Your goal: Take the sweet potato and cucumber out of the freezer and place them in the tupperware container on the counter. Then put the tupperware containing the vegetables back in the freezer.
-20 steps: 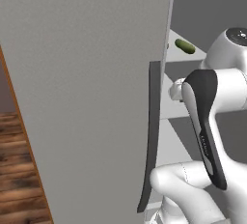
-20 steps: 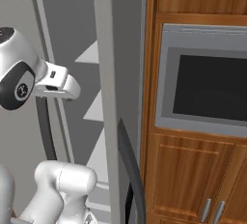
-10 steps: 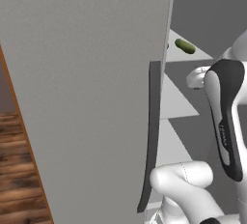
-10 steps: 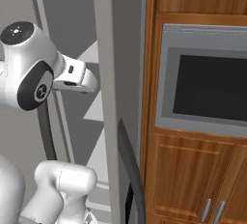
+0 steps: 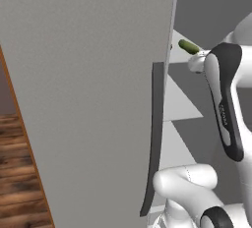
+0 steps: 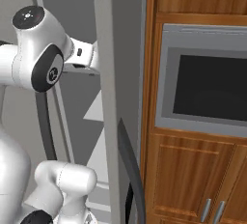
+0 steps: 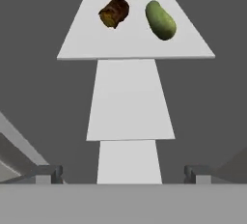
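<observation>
Place: home kitchen, rendered, as far as I can see from here.
Appliance: I'm facing a tall grey freezer (image 5: 88,89) with its door swung open, dark curved strip along the door edge.
Inside: pale grey shelves (image 7: 130,97) stacked in steps; top one carries a sweet potato (image 7: 114,12) and a cucumber (image 7: 160,20) side by side, apart.
Built-in: grey-framed oven (image 6: 205,85) with dark glass window, set into brown wooden cabinets (image 6: 193,179).
Hardware: silver bar handles (image 6: 212,211) on the lower cabinet doors.
Floor: dark wood planks (image 5: 17,173) left of the freezer door.
</observation>
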